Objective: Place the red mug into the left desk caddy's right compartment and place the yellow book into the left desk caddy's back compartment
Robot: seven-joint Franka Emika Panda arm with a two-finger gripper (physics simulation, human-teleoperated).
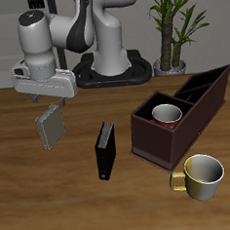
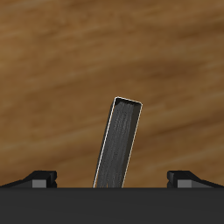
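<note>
Standing upright on the table: grey-tan yellow book [image 1: 51, 126] [image 2: 119, 144]. Upright in the maroon left desk caddy [image 1: 148, 142], right compartment [image 1: 159, 125]: red mug [image 1: 167, 114].

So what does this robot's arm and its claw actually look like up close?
The arm is made of rounded, glossy white-grey segments with dark black joints between them. Its base sits on a dark plate. The gripper hangs from a pale grey block-shaped hand. The wrist view shows dark, near-black fingertips.
</note>
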